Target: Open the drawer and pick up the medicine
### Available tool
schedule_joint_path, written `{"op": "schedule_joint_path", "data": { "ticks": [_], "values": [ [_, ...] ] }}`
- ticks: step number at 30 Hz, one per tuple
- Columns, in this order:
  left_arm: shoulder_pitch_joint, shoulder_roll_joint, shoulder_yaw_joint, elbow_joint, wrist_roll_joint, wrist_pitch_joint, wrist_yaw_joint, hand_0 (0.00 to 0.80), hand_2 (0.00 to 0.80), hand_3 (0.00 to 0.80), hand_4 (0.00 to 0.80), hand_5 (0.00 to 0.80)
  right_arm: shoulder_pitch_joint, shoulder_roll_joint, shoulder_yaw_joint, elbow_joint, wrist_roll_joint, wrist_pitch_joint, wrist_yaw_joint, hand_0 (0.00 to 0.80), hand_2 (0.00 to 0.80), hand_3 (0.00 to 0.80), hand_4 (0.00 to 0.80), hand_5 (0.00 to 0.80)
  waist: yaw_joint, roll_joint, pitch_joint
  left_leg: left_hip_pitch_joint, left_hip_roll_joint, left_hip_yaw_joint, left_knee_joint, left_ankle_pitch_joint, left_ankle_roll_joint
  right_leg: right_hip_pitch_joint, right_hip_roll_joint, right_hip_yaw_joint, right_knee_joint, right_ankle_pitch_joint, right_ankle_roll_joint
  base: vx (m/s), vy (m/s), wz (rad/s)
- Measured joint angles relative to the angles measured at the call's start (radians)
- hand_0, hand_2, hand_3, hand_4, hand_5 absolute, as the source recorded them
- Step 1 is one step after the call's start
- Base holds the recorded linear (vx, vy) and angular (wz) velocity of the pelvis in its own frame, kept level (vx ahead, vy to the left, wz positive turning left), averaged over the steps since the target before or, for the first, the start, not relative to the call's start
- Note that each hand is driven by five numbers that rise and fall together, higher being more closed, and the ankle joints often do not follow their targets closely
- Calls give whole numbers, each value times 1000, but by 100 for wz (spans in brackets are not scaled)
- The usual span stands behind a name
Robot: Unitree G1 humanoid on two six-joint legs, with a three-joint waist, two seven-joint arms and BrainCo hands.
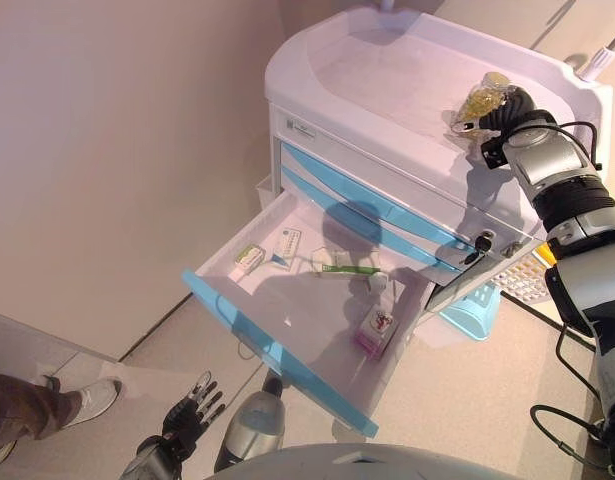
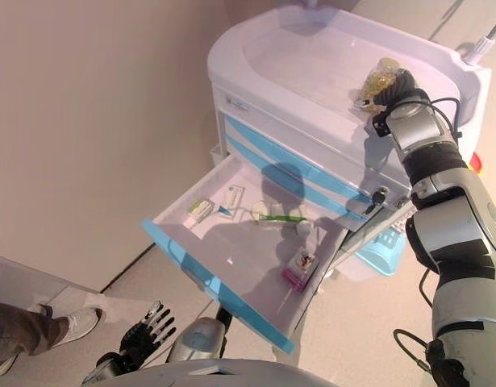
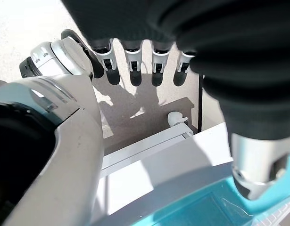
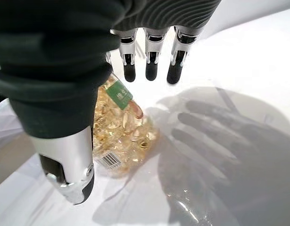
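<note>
Left robot hand [image 1: 192,412] low, right wrist view reveals capsule bag [image 4: 120,136]

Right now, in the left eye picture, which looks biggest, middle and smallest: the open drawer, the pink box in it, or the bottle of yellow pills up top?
1. Drawer, by far the biggest.
2. Bottle of yellow pills.
3. Pink box, though these two look close in size and the right hand hides part of the bottle.

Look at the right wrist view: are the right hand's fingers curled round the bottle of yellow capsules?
No. The right hand has straight fingers above the bottle of yellow capsules, which lies on the cart top.
</note>
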Motion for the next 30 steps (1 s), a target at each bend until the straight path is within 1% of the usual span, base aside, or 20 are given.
{"op": "schedule_joint_path", "data": {
  "ticks": [7,12,17,25,30],
  "values": [
    [-3,0,0,-11,-16,0,0,0,0,0,0,0,-1,-6,0,-15,2,16,-22,0,0,0,0,0,-6,0,11,0,1,2,-1,0,0,-2,0,2,0,0,0,0,0,0],
    [-3,0,0,-11,-16,0,0,0,0,0,0,0,-2,-37,0,-23,9,23,-50,0,0,0,0,0,-7,-2,29,0,1,5,-2,0,0,-4,-1,5,1,0,0,0,0,0],
    [-6,0,0,-12,-17,0,0,0,0,0,0,0,-7,-64,0,-80,11,21,-80,0,0,0,0,0,-13,-3,29,0,1,9,-4,0,0,-6,-1,7,0,0,0,0,0,0],
    [-5,0,1,-12,-17,0,0,0,0,0,0,0,-59,-91,0,-139,9,-1,-133,0,0,0,0,0,-34,-5,30,3,2,15,-13,1,1,-13,-3,14,2,0,0,1,-1,-2],
    [-2,0,1,-15,-17,0,-1,0,0,0,0,0,-85,-123,0,-246,8,-24,-167,0,0,0,0,0,-34,-7,31,12,1,23,-19,1,1,-11,-2,16,2,1,1,0,-13,-6]
  ]
}}
